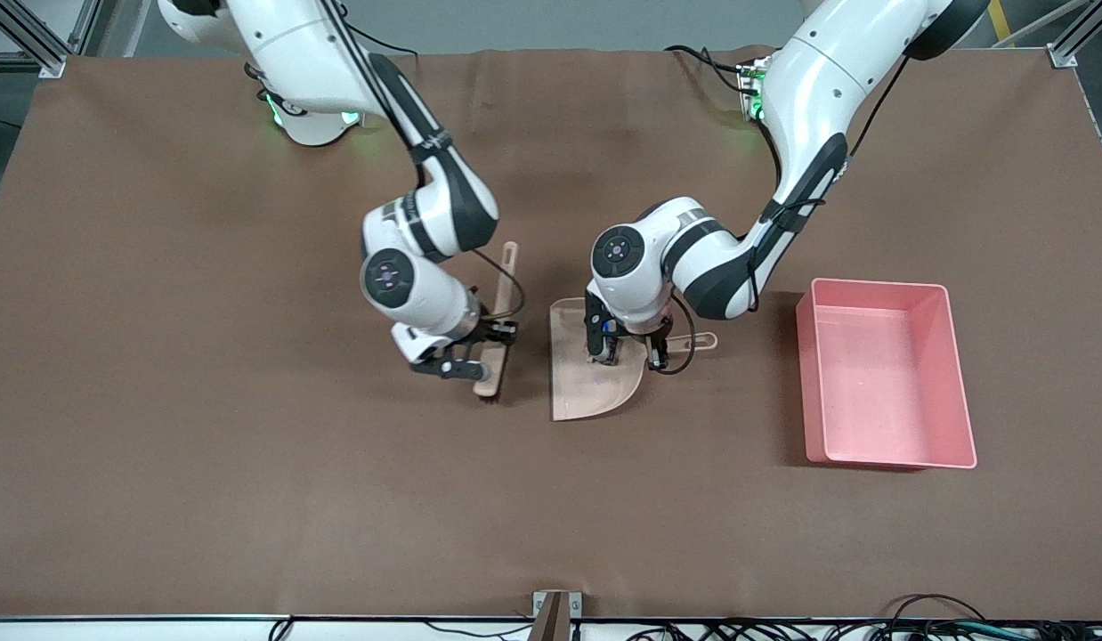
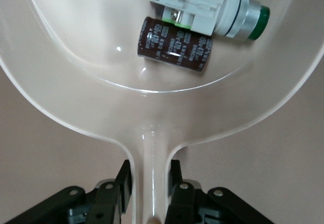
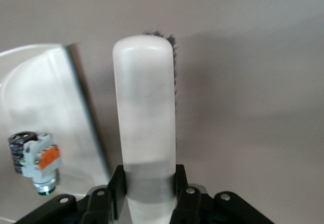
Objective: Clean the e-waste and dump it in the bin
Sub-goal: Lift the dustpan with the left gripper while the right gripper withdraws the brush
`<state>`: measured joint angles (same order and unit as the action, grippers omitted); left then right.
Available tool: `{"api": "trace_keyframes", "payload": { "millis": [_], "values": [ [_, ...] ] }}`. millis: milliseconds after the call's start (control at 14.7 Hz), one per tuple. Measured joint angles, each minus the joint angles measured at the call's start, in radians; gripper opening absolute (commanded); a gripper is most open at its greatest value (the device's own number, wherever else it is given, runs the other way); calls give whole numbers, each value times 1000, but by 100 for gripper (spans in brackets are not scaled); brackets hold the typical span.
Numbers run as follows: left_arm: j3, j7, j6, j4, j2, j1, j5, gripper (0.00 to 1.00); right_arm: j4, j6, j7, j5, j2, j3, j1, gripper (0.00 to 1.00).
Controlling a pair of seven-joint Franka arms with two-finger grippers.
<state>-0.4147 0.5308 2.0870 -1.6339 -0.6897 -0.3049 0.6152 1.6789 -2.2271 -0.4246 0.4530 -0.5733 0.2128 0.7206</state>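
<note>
Both e-waste bits (image 2: 202, 26) sit in the dustpan (image 1: 595, 392). Left gripper (image 2: 151, 181) clamps its handle, prob to carry to the bin (image 1: 885, 383); right gripper (image 3: 150, 183) clamps the brush (image 3: 145, 107) beside the pan.

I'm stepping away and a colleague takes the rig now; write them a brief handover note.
Left gripper is shut on the dustpan's handle; the dustpan is held a little above the table.
Right gripper is shut on the brush, beside the dustpan toward the right arm's end.
Both e-waste parts, the white-and-green part and the maroon block, lie in the dustpan.
Sweeping looks done.
Left: tip them into the pink bin, toward the left arm's end.
</note>
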Motion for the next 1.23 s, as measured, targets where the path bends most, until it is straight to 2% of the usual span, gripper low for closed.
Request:
{"api": "trace_keyframes", "payload": {
  "millis": [205,614,818,955,1091,1227],
  "values": [
    [1,-2,52,0,-4,2,-14,4,70,30,85,-54,78,92,-1,2],
    [2,-1,83,42,-3,28,-76,4,282,11,394,-91,180,340,-6,3],
    [1,33,62,70,43,68,-153,3,378,-73,477,-98,199,399,-6,3],
    [1,66,43,75,93,109,-182,3,463,-191,541,-99,200,438,-10,2],
    [2,70,26,77,139,153,-188,3,525,-253,586,-99,199,453,-46,2],
    [2,76,25,92,167,205,-188,3,543,-262,633,-99,199,455,-94,2]
  ]
}}
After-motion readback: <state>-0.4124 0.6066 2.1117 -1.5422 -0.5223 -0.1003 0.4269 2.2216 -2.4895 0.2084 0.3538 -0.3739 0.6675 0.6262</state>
